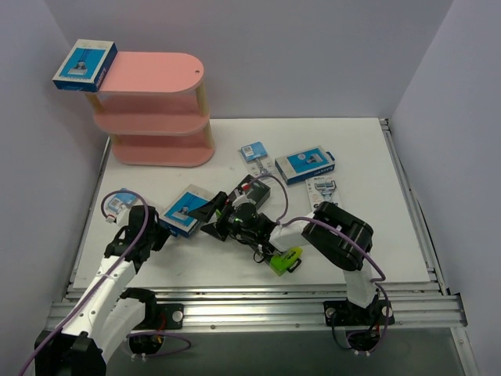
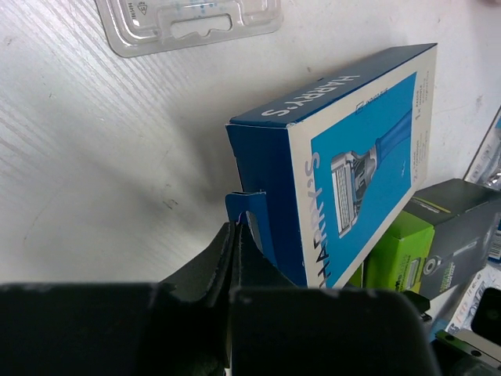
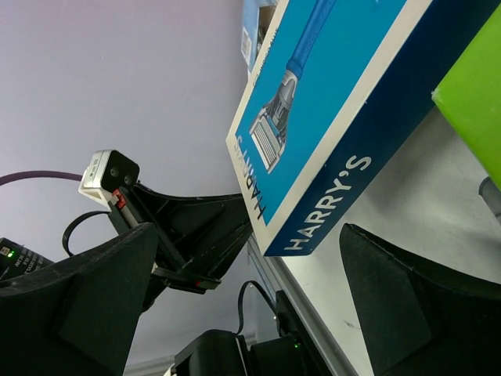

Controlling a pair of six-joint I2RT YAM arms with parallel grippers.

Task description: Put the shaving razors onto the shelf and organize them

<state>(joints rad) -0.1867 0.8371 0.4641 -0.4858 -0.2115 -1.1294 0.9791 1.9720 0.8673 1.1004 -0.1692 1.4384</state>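
A blue-and-white razor box (image 2: 352,157) is held tilted above the white table. My left gripper (image 2: 236,227) is shut, its tips pinching the small blue end flap of this box. In the top view the same box (image 1: 186,210) sits between my left gripper (image 1: 160,227) and my right gripper (image 1: 215,221). My right gripper (image 3: 249,235) is open, its fingers wide on either side of the box's lower corner (image 3: 313,227). The pink shelf (image 1: 156,110) stands at the back left, with one blue-and-white box (image 1: 84,66) on its top board.
A black box with a lime-green end (image 2: 438,227) leans behind the held box; another one (image 1: 286,261) lies by the right arm. A third blue-and-white box (image 1: 305,165) and blister packs (image 1: 254,153), (image 1: 322,188), (image 1: 117,204) lie on the table.
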